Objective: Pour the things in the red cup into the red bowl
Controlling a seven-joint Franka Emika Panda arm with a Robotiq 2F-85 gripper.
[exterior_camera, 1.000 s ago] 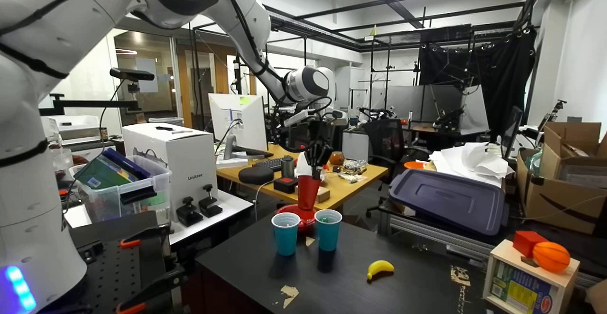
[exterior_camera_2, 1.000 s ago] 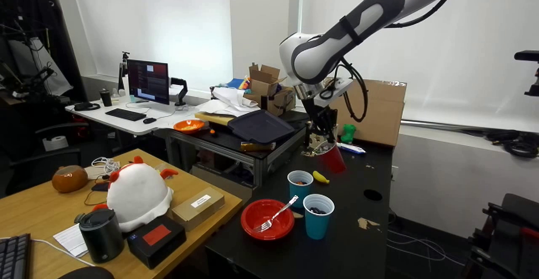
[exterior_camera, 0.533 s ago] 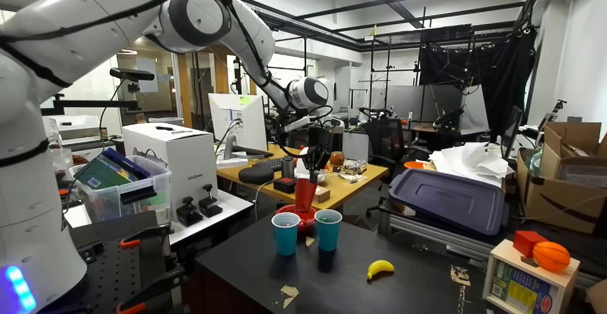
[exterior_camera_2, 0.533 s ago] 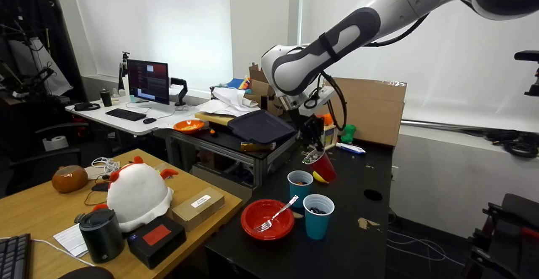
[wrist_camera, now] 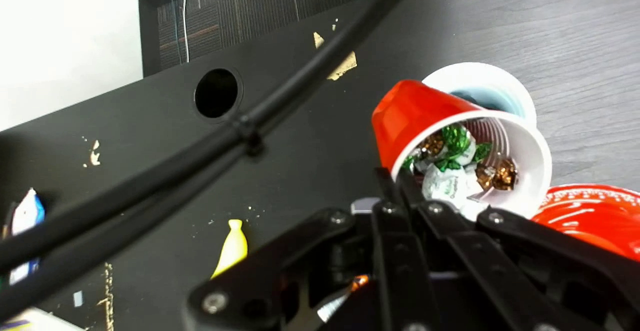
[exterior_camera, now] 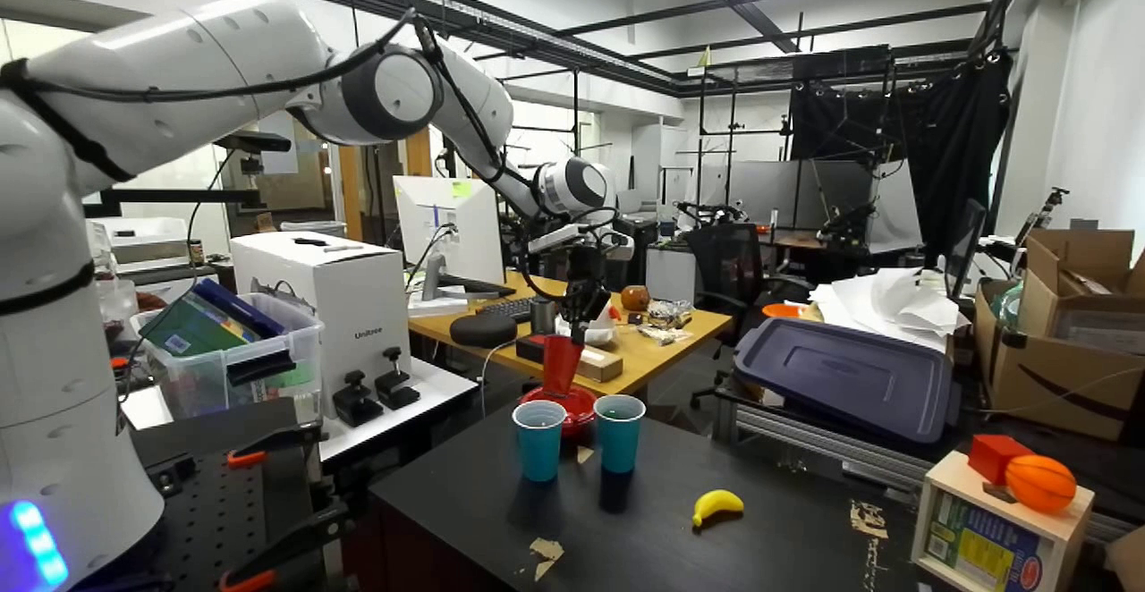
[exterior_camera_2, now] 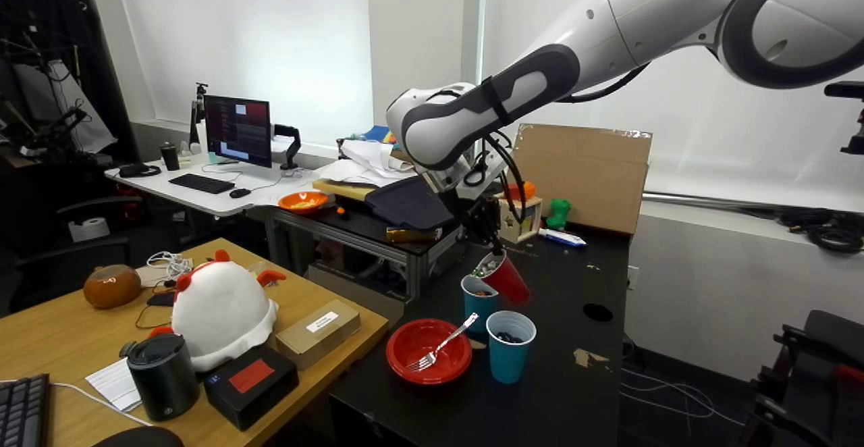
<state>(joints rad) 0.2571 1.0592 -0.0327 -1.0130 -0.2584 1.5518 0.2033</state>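
Right of centre in the wrist view, your pincer [wrist_camera: 398, 181] is clamped on one side of the rim of the red cup [wrist_camera: 415, 113], likely so most of the mouth is left free for the wrapped pieces [wrist_camera: 447, 186] lying inside. Lower centre in an exterior view, the red bowl [exterior_camera_2: 418, 344] sits on the table [exterior_camera_2: 560, 379], fork [exterior_camera_2: 442, 347] propped over its rim, blue cups [exterior_camera_2: 507, 362] near it; presumably that's why you hold the red cup aloft and only part tilted: clear the blue ones, then tip.
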